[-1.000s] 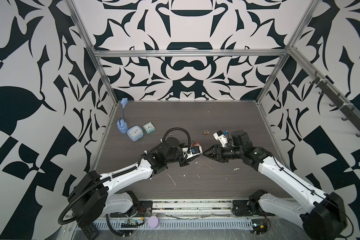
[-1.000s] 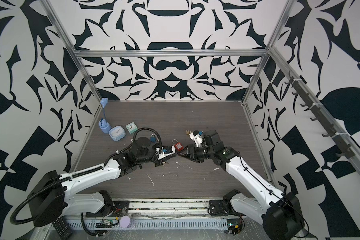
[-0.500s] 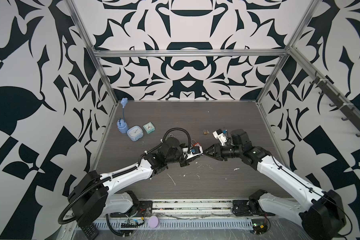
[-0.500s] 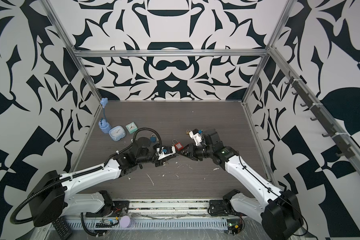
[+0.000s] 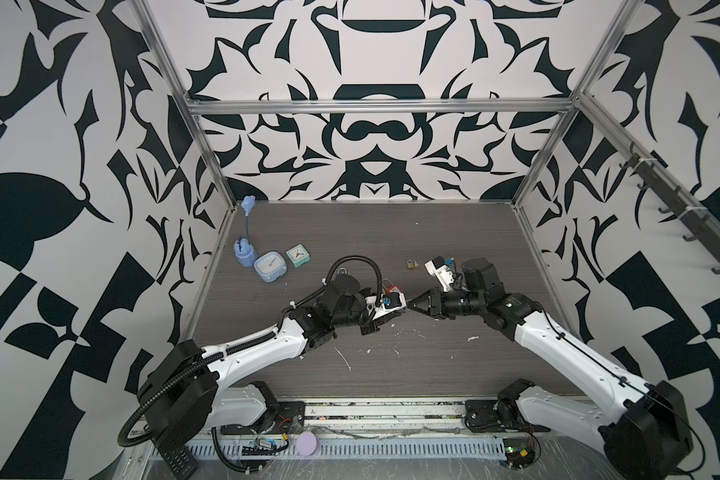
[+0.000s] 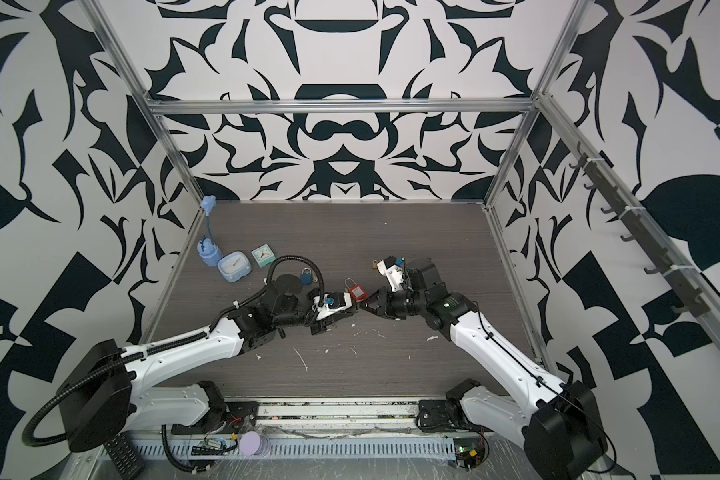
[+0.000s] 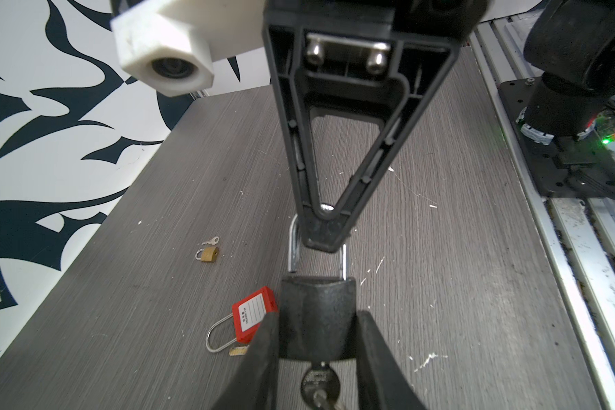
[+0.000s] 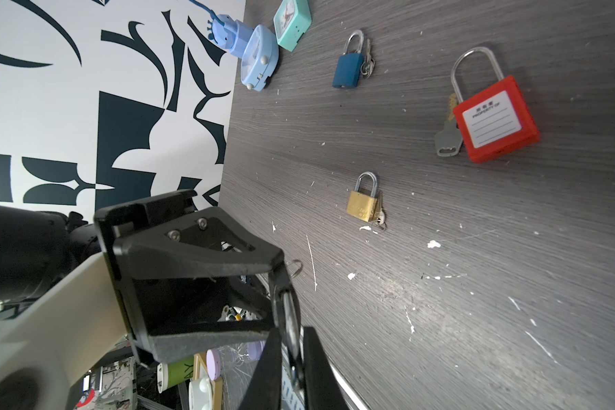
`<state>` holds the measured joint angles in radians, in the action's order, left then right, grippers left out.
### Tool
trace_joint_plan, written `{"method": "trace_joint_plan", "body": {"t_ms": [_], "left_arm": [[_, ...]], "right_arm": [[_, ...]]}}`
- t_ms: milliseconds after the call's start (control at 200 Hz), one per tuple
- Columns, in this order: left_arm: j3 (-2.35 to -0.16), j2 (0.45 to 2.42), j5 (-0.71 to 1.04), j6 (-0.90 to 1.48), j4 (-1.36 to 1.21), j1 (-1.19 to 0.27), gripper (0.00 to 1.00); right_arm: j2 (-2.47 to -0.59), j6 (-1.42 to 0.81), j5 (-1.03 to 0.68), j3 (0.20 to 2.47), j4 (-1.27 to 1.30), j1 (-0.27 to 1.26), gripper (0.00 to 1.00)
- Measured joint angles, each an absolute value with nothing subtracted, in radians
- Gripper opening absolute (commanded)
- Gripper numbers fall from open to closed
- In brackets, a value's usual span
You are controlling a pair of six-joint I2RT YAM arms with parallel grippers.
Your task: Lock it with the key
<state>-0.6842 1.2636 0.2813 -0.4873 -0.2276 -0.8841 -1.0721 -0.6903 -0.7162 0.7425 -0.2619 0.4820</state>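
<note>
Mid-way across the grey wood-grain surface point(image 5: 391, 232), the left claw point(image 7: 316, 321) clamps the black metal padlock point(image 7: 316, 305) by its body, with the dark key point(image 7: 319, 381) seated in its keyhole. From three o'clock, the right claw point(image 7: 322, 236) pinches tight on the silver shackle point(image 7: 293, 248).

We're looking into a robotics lab test cell: silver aluminium frame rails point(image 5: 375, 106) box in black-and-white patterned wall panels point(image 5: 80, 124) up top, with a grey wood-grain tabletop point(image 5: 391, 232) at centre. White-and-black robot arms at lower left point(image 5: 258, 345) and lower right point(image 5: 566, 353) are bolted to a metal base rail point(image 5: 383, 409). There's an exposed circuit board with loose wires point(image 5: 516, 454) at the bottom edge.
</note>
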Motion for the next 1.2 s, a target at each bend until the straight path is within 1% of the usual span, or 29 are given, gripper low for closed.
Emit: {"method": "trace_joint_plan", "body": {"t_ms": [150,395,600,1200], "left_arm": [[-0.684,1.264,0.281,-0.485,-0.227,-0.884,0.0],[-0.684,1.264,0.281,-0.472,-0.233,-0.884,0.0],[-0.684,1.307,0.294,-0.458,-0.246,-0.884,0.0],[-0.696,1.345,0.295,-0.414,-0.242,-0.883,0.0]], "right_arm": [[-1.071,-0.678,-0.717,0.743,-0.261,0.481,0.0],[-1.068,-0.676,-0.722,0.739,-0.25,0.481,0.0],[-1.069,-0.669,-0.723,0.705,-0.228,0.476,0.0],[-1.116,-0.667,-0.751,0.656,-0.129,0.473,0.0]]}}
